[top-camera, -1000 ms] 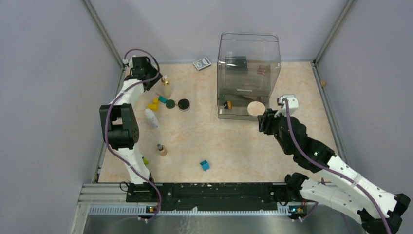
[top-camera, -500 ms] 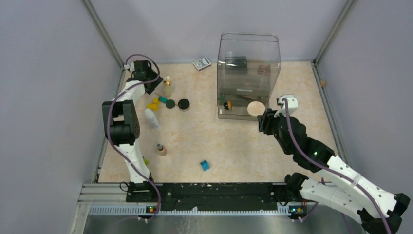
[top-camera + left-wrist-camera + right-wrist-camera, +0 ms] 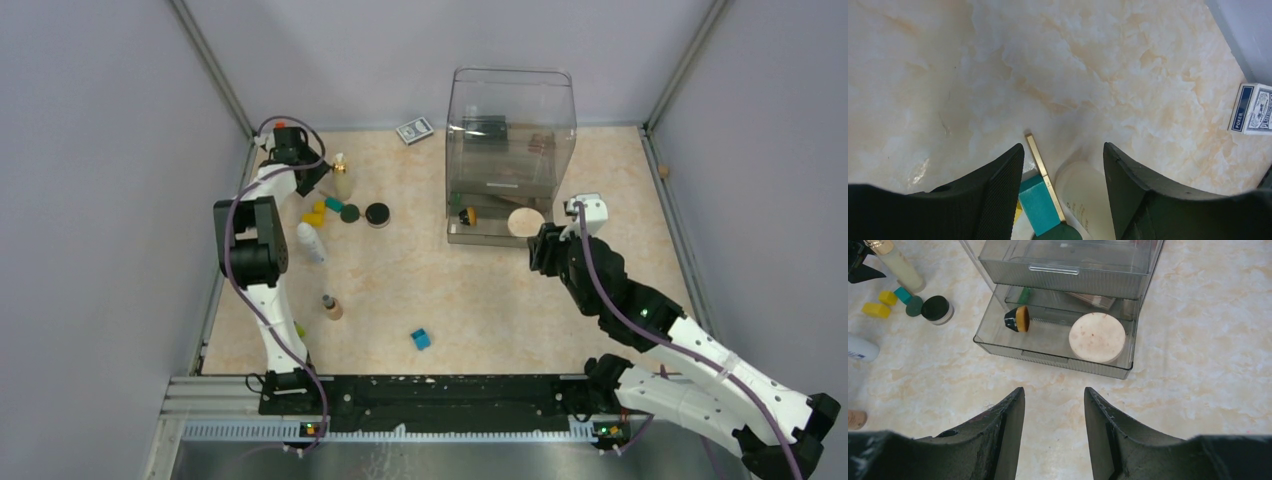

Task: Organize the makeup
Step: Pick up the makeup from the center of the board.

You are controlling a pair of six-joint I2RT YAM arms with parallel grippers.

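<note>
The gold-capped clear bottle [image 3: 343, 180] stands at the far left of the table. My left gripper [image 3: 318, 172] is open beside it. In the left wrist view its pale body [image 3: 1083, 200] shows beyond the jaws of my left gripper [image 3: 1063, 146], partly hidden by the right finger. My right gripper [image 3: 1054, 390] is open and empty, hovering before the clear drawer organizer [image 3: 510, 150]. A beige round disc [image 3: 1097, 337] lies in its pulled-out bottom drawer. The black round compact [image 3: 377, 213], white bottle [image 3: 311, 242] and tan tube [image 3: 331, 307] lie on the table.
A teal block [image 3: 1037, 202] and yellow blocks [image 3: 315, 214] crowd the bottle's near side, with a dark green disc [image 3: 349, 212] beside them. A card box [image 3: 414, 131] lies at the back and a blue cube [image 3: 420, 339] near the front. A small black-and-gold piece [image 3: 1017, 320] sits in the drawer.
My left arm has moved down, bringing its gripper lower beside the gold-capped bottle. The right arm has hardly moved.
</note>
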